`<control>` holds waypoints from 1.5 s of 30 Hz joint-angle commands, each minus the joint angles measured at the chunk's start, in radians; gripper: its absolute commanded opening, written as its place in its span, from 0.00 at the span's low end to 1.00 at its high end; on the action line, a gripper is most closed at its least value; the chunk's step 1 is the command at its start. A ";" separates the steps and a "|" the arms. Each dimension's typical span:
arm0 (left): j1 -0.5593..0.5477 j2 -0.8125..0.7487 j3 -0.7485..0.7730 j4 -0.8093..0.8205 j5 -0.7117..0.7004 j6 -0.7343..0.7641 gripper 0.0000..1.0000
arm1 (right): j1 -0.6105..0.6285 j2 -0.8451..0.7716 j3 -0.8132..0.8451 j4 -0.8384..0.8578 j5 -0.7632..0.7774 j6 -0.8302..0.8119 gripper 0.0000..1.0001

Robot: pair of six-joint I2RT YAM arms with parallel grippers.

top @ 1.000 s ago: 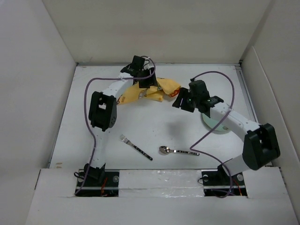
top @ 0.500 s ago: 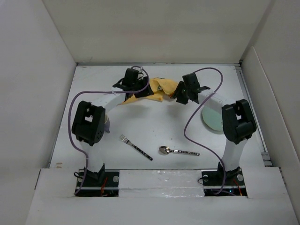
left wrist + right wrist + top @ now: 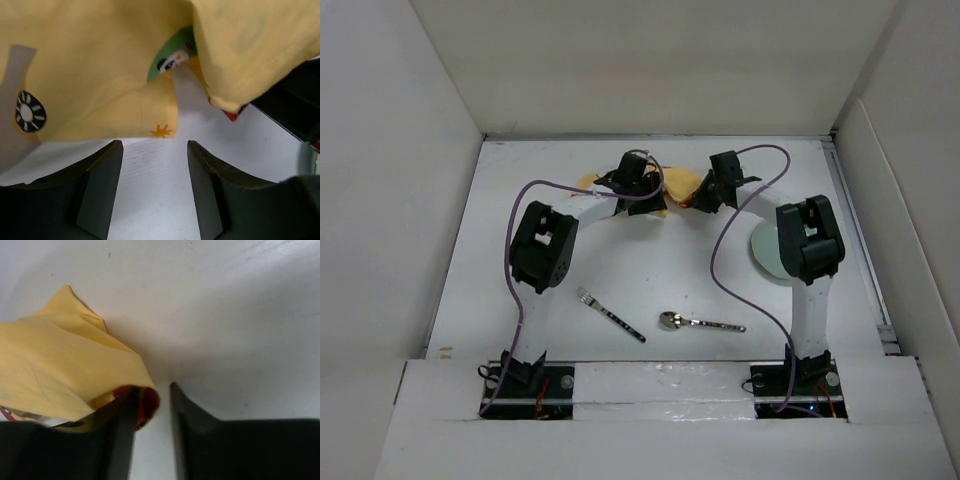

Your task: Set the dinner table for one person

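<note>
Yellow fabric first: a crumpled cloth (image 3: 677, 186) printed with cartoon cars, heaped at the far middle of the large flat plain white rectangular dinner table (image 3: 660, 265), not yet spread out. Flanked by both arms, one at each end.

Left gripper (image 3: 155, 145) just short of the cloth's near hem, black fingers (image 3: 100, 190) spread wide with only bare table between them, nothing held. Right gripper (image 3: 152, 389) at the opposite corner, fingers narrowly apart around a red-edged fold of the cloth. A sliver of white showing beside one finger, so by the look not pinched tight.

Nearer the arm bases, well apart from the cloth: a silver metal fork (image 3: 610, 314) with a dark handle, lying askew, and near it on the right a shiny steel spoon (image 3: 702, 322), bowl toward the fork. Further right, a round pale green plate (image 3: 763, 255), partly hidden under the right arm.

Judged from this, little of the setting done. Most likely left to do: seizing two corners, drawing the cloth flat as a mat, then bringing the plate onto it, with fork and spoon laid alongside
</note>
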 commanded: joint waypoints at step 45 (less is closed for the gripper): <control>-0.367 0.037 0.083 -0.082 -0.480 0.002 0.61 | -0.041 -0.623 -0.171 -0.135 0.027 -0.146 0.00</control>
